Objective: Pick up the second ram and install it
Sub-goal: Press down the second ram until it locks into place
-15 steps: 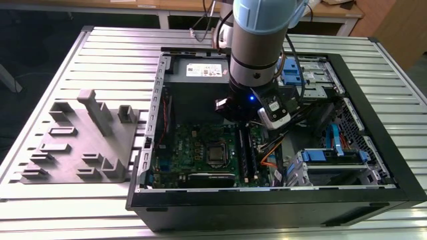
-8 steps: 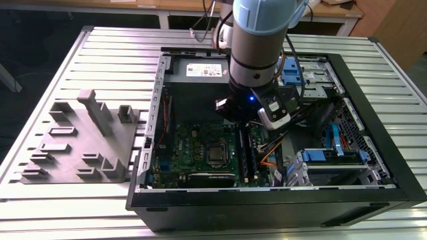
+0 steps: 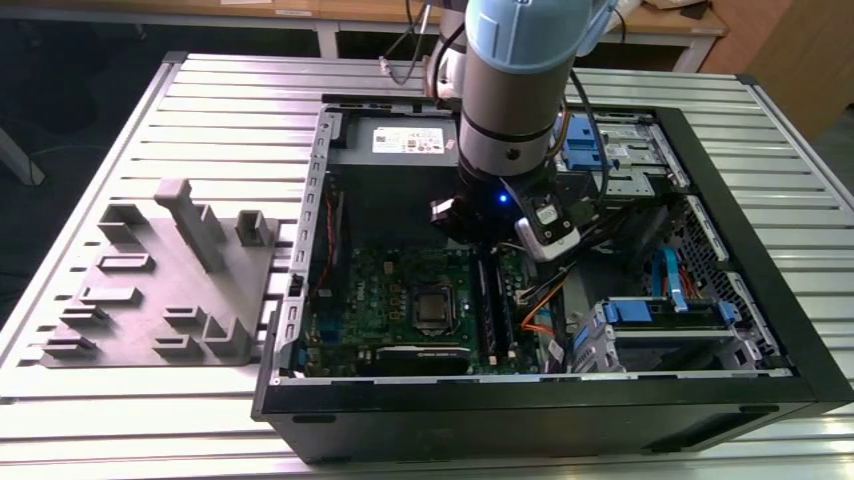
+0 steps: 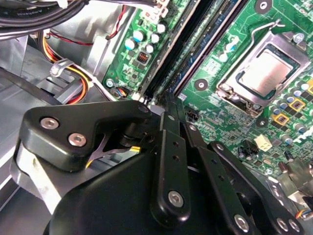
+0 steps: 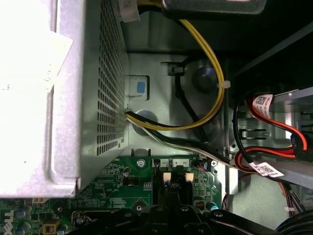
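your gripper [image 4: 168, 105] sits low at the end of the black slot rails [image 4: 195, 44], fingers drawn together. you cannot tell whether the second ram is pinched there. the power-supply box [image 5: 73, 98] wall stands close beside.

"DELL" can be made out on the green motherboard. A white label [image 3: 407, 140] sits on the grey power-supply box [image 3: 387, 150], at 12 o'clock from the motherboard [image 3: 387, 300]. In the first wrist view, white tags [image 5: 266, 169] hang on red cables [image 5: 244, 159]; their print is too small to read.
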Available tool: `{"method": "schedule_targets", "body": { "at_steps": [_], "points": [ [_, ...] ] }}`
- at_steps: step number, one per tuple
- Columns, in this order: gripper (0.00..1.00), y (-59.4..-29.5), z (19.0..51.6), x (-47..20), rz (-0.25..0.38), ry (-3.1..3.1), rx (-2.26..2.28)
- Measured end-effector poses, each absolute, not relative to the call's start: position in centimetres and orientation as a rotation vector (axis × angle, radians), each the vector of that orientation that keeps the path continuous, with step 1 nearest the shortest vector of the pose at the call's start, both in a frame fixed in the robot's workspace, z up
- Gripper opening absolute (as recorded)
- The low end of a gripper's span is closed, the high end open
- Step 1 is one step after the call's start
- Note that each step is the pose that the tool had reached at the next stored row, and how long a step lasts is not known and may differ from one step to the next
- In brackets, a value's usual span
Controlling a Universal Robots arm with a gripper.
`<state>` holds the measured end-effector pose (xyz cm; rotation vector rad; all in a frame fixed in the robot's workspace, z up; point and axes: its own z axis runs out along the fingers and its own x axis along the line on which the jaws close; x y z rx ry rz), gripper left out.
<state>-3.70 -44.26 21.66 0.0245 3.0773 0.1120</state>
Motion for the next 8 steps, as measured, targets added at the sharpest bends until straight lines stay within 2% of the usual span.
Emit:
{"method": "schedule_targets", "body": {
  "at_steps": [8],
  "points": [
    [0.07, -44.23, 21.86, -3.68, 0.115, 3.076, 0.025]
  ]
}}
